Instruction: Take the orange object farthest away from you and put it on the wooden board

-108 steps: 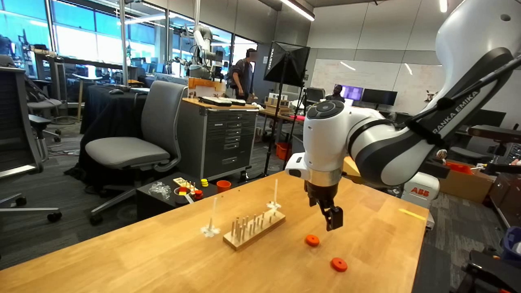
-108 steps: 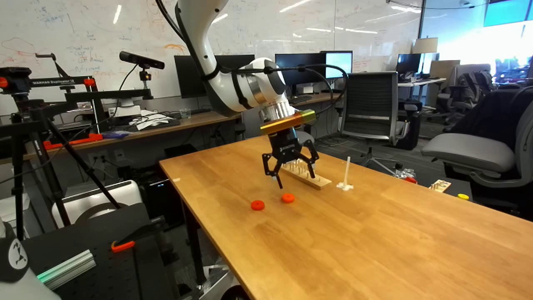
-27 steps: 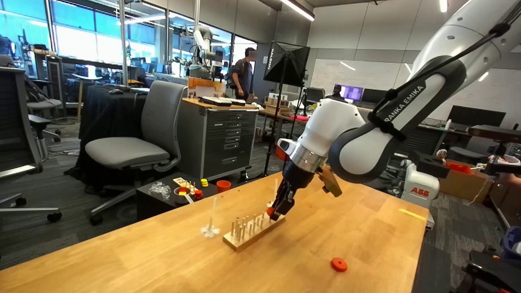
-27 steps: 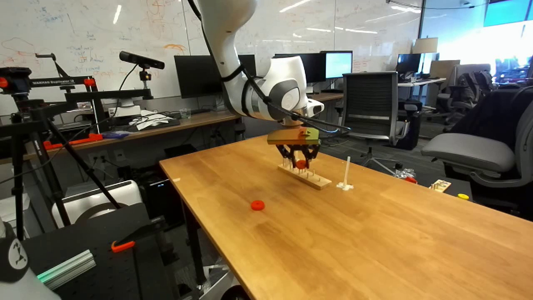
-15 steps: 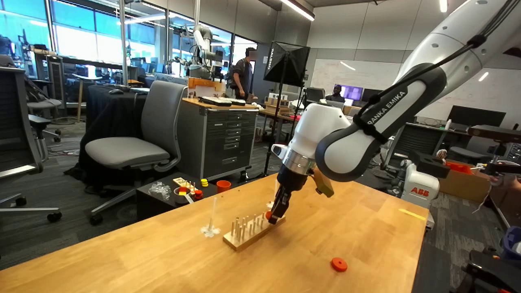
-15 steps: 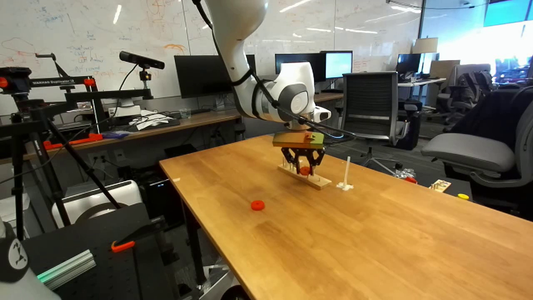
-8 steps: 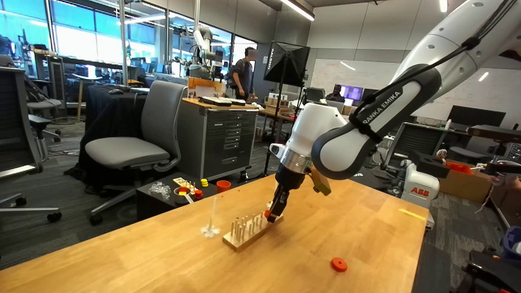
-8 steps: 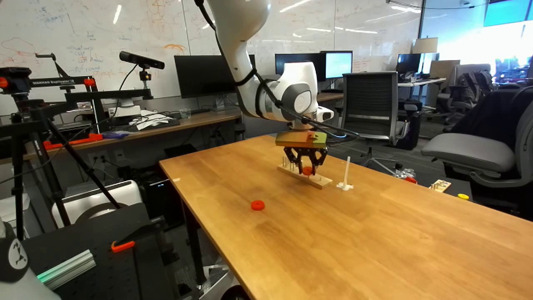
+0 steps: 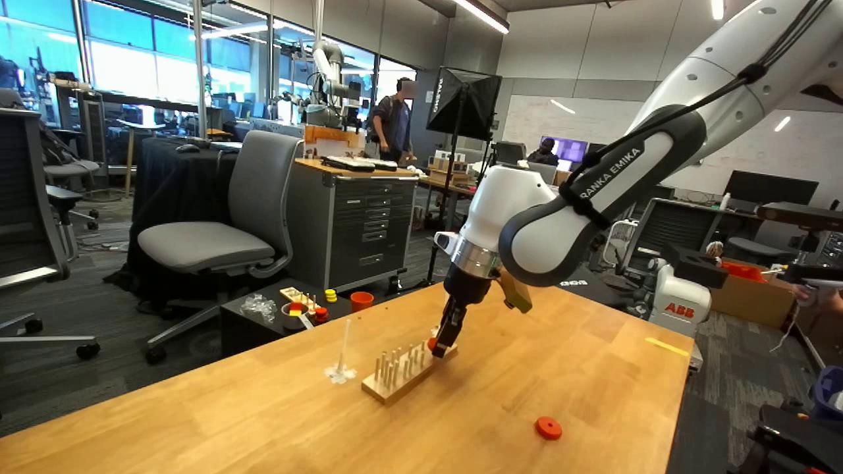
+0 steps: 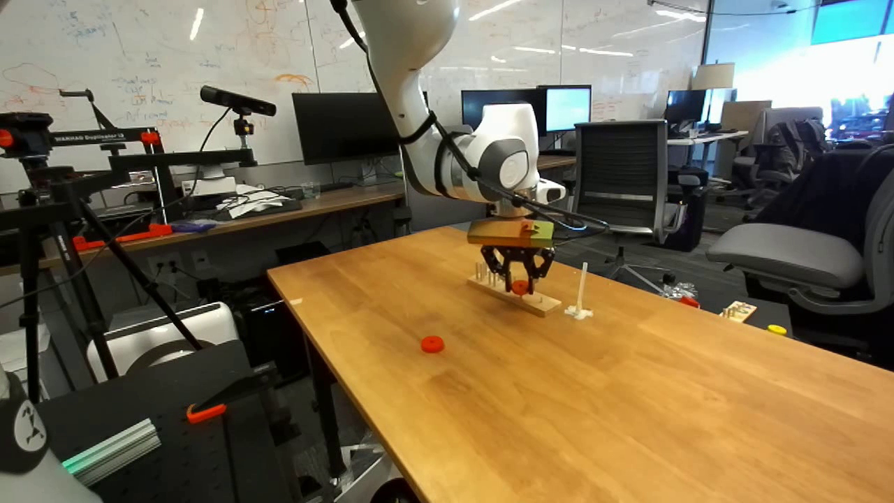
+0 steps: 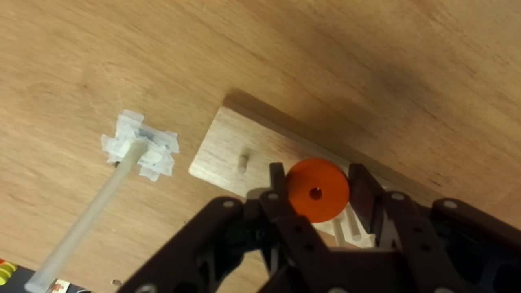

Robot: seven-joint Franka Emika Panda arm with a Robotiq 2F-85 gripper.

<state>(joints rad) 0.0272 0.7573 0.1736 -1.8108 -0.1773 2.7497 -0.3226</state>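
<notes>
In the wrist view a round orange object (image 11: 317, 203) with a small centre hole is clamped at its sides between the fingertips of my gripper (image 11: 317, 167). In both exterior views the gripper (image 10: 519, 289) leans over the wooden board (image 10: 543, 306), holding the orange object (image 9: 432, 345) low above it, among its pegs. Whether the piece touches the board or a peg I cannot tell. A lone short peg (image 11: 242, 163) stands near the board's end, beside the left finger; taller pegs (image 9: 388, 372) rise at the opposite end. Another flat orange-red piece (image 9: 548, 428) lies on the table.
Thin white sticks are taped upright to the table: one stick (image 9: 345, 342) beyond the board, another stick (image 10: 582, 290) close to the board's end. A grey office chair (image 9: 217, 230) and a low black stand (image 9: 263, 329) with small parts are behind the table.
Seven seconds ago the orange object lay on the table under open jaws; now it is held over the board. Within the last second, gripper and piece moved slightly along the board, which shifted a little.
</notes>
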